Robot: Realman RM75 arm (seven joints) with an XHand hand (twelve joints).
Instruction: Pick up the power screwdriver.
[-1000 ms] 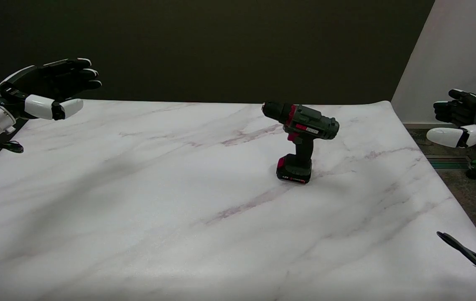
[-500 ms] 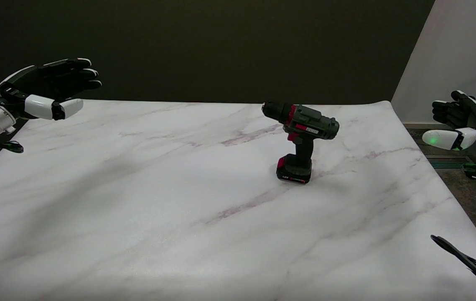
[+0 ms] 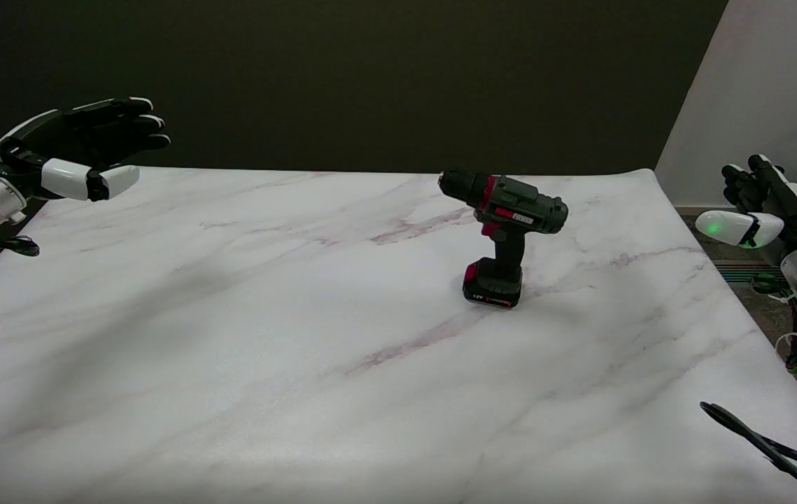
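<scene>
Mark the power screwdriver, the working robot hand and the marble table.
power screwdriver (image 3: 520, 210), head view, on its motor body.
right robot hand (image 3: 762, 206), head view, on its middle.
marble table (image 3: 230, 336), head view, on bare top.

Power screwdriver (image 3: 508, 234) stands upright on table (image 3: 230, 350), right of centre. Right hand (image 3: 762, 206) off table edge at its 3 o'clock, well apart. Cable (image 3: 765, 444) at 5 o'clock.

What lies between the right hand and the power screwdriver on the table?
In the head view, nothing lies between the right hand and the power screwdriver: only bare marble-patterned table and its right edge. The hand holds nothing, fingers apart.
</scene>
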